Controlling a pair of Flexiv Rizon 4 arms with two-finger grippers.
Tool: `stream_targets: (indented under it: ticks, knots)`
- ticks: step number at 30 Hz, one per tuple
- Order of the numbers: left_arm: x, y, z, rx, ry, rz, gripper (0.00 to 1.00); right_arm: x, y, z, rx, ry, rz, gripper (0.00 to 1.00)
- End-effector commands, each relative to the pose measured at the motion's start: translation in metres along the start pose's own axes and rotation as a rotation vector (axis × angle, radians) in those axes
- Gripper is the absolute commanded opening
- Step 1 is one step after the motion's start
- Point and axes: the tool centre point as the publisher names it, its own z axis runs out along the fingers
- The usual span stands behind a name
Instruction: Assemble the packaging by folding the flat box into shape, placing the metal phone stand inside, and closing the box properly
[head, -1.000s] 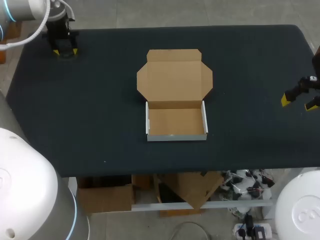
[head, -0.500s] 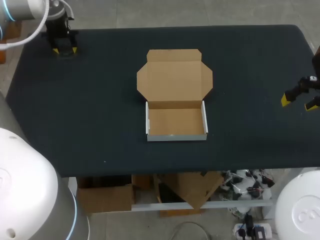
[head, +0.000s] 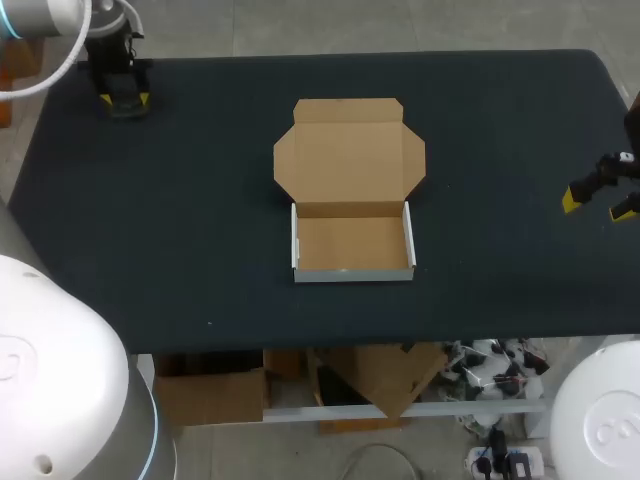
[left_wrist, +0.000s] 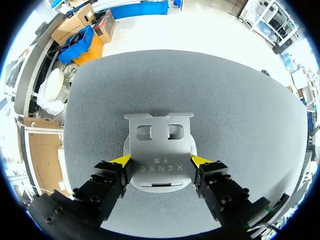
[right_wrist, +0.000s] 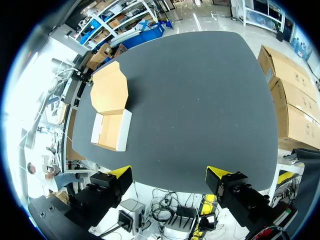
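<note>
Left arm had edged outward at the far-left table corner, left gripper (left_wrist: 160, 161) pinching the metal phone stand (left_wrist: 159, 137) by its side edges (stiff, slick, likely weighty), right gripper (right_wrist: 170, 176) agape, folded box (head: 352, 243) mid-table.

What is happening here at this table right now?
The box is already folded and sits open in the middle of the table, empty. At the far left corner, the left tool grips the metal phone stand by its two sides. The right tool hangs open near the right edge, holding nothing. The stand is not yet inside.
</note>
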Motion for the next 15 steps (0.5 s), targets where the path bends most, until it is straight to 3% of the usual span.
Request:
stream_targets:
  ticks: [1, 7, 15]
  knots:
    - [-0.001, 0.013, -0.016, 0.023, -0.013, 0.006, 0.0, 0.0, -0.001, -0.002, 0.002, 0.001, 0.0, 1.0]
    - [-0.002, 0.016, -0.029, 0.045, -0.022, 0.014, 0.0, 0.0, -0.001, -0.002, 0.002, 0.001, 0.0, 1.0]
    - [0.005, 0.03, -0.043, 0.053, 0.007, 0.041, 0.0, 0.002, 0.0, -0.002, -0.085, 0.069, -0.21, 1.0]
